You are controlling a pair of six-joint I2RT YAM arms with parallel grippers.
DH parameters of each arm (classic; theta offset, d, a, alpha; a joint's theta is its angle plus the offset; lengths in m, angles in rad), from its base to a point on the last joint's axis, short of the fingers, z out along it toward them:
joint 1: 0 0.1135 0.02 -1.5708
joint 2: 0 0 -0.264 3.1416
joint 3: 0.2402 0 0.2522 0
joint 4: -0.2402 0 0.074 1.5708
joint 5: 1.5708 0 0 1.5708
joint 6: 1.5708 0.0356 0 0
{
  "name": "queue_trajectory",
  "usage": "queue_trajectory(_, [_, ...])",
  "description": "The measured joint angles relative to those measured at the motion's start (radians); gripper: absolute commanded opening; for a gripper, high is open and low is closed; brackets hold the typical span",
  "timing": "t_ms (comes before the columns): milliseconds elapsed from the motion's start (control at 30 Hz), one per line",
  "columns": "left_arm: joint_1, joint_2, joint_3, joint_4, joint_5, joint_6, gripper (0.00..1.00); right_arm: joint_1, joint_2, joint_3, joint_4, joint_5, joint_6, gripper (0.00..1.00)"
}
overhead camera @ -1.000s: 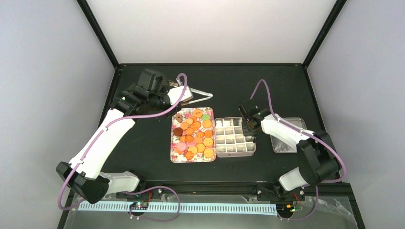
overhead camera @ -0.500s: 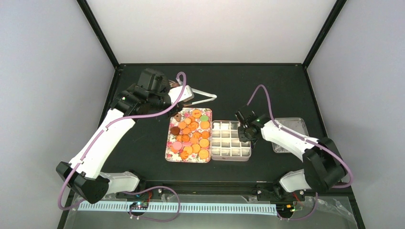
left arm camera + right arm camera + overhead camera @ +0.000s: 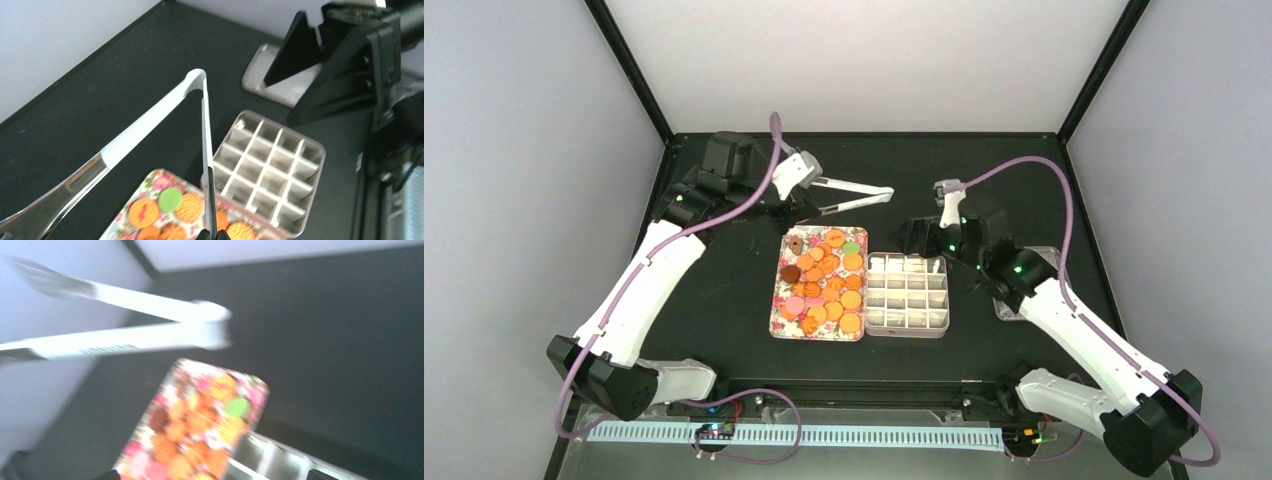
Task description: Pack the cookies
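Shows the cookies (image 3: 824, 280) heaped on a flowered tray (image 3: 777, 322) at mid-worktop (image 3: 724, 290) — mostly orange, with a few brown, pink and green among them. Places a divided box (image 3: 907, 295) flush against the tray's 3 o'clock side. At 12 o'clock of the tray, finds the left end effector (image 3: 809, 203) clamped on metal tongs (image 3: 854, 192), hinge end pointing toward 3 o'clock. Near the box's 12 o'clock edge, finds the right end effector (image 3: 912, 238) — fingers spread wide, not gripping.

Top camera looks down from above, behind the arms. Wrist cameras sit close, angled down — all share the flowered tray (image 3: 776, 322).
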Motion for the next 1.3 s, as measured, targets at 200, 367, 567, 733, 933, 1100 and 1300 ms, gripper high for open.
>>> queue_trajectory(200, [0.066, 0.004, -0.013, 0.22, 0.234, -0.314, 0.02, -0.002, -0.032, -0.072, 0.385, -0.224, 0.035, 1.0])
queue_trajectory(367, [0.1, 0.004, -0.085, 0.525, 0.392, -0.667, 0.01, -0.003, -0.118, -0.29, 0.732, -0.283, 0.093, 1.0])
queue_trajectory(567, [0.102, 0.003, -0.146, 0.757, 0.492, -0.968, 0.02, -0.008, -0.089, -0.286, 0.93, -0.324, 0.102, 1.0])
queue_trajectory(733, [0.102, -0.009, -0.18, 0.869, 0.54, -1.096, 0.02, -0.047, -0.007, -0.185, 1.052, -0.375, 0.151, 1.0])
queue_trajectory(933, [0.102, -0.042, -0.214, 0.94, 0.566, -1.157, 0.02, -0.135, 0.147, -0.113, 1.259, -0.493, 0.323, 1.0])
queue_trajectory(1100, [0.103, -0.044, -0.22, 0.951, 0.575, -1.165, 0.02, -0.136, 0.206, -0.057, 1.3, -0.568, 0.38, 0.98])
queue_trajectory(1300, [0.105, -0.044, -0.22, 0.968, 0.577, -1.174, 0.02, -0.136, 0.242, -0.019, 1.345, -0.619, 0.429, 0.86])
